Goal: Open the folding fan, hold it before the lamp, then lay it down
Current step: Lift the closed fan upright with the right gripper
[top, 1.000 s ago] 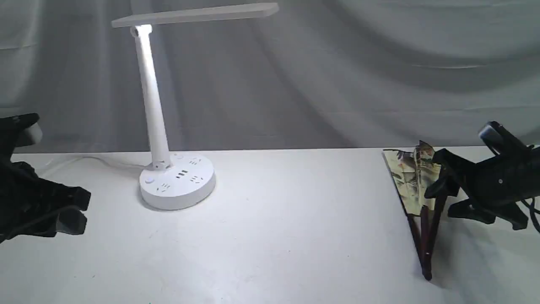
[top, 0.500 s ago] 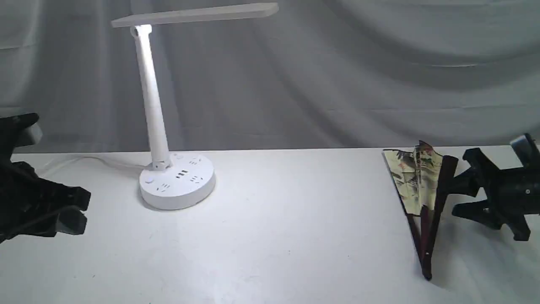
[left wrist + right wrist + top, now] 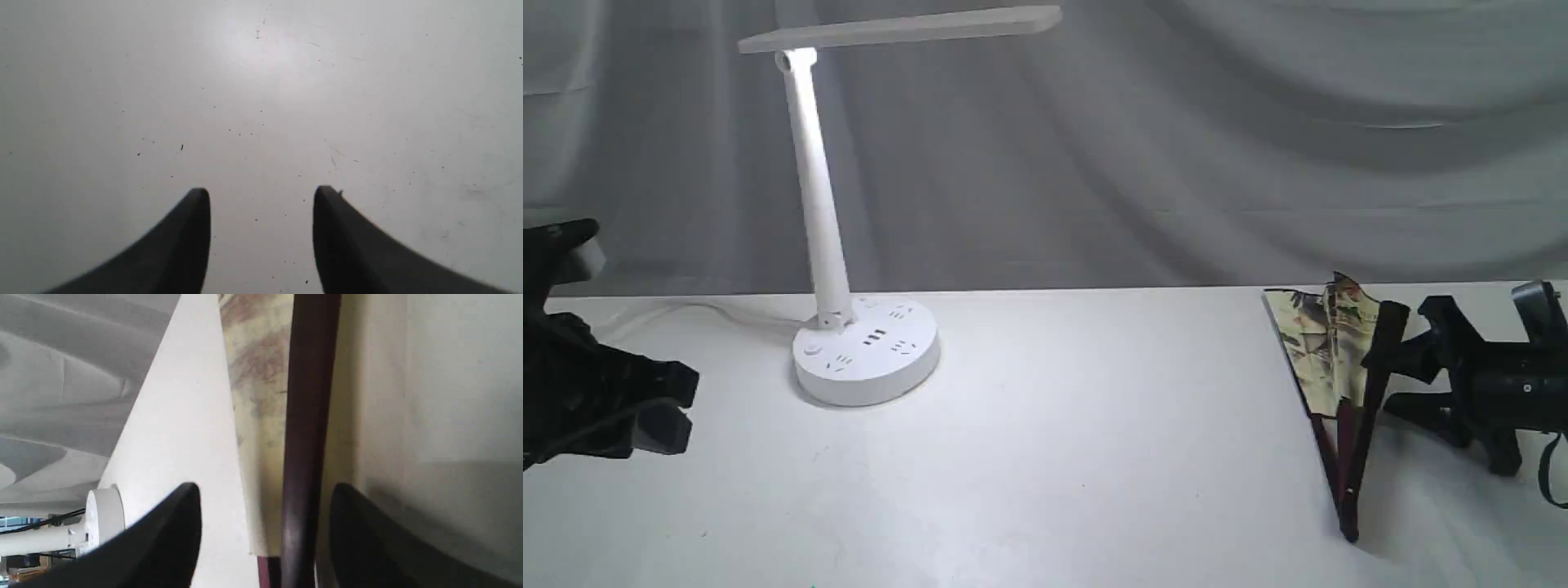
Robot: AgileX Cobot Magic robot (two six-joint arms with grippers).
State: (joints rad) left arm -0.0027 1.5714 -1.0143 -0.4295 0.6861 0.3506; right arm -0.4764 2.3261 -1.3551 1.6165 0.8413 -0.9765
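Observation:
The folding fan (image 3: 1327, 351) lies partly spread at the right of the table, its painted cream leaf toward the back and its maroon ribs meeting at the front. My right gripper (image 3: 1388, 380) is open at the fan's right side, low over the table. In the right wrist view the dark maroon guard (image 3: 308, 416) runs between the two fingers of the right gripper (image 3: 265, 489), with the leaf (image 3: 253, 375) beside it. The white lamp (image 3: 821, 204) stands at the back left, its bar head overhead. My left gripper (image 3: 682, 407) hangs open at the far left, holding nothing.
The lamp's round base (image 3: 866, 351) with sockets rests on the white table (image 3: 1078, 457), its cord trailing left. A grey cloth backdrop (image 3: 1217, 147) hangs behind. The left wrist view shows the left gripper (image 3: 261, 192) over bare tabletop (image 3: 265, 81).
My right gripper drew back to the right from the fan's leaf, sank lower, then edged back toward the right guard. The fan and the left arm have stayed put.

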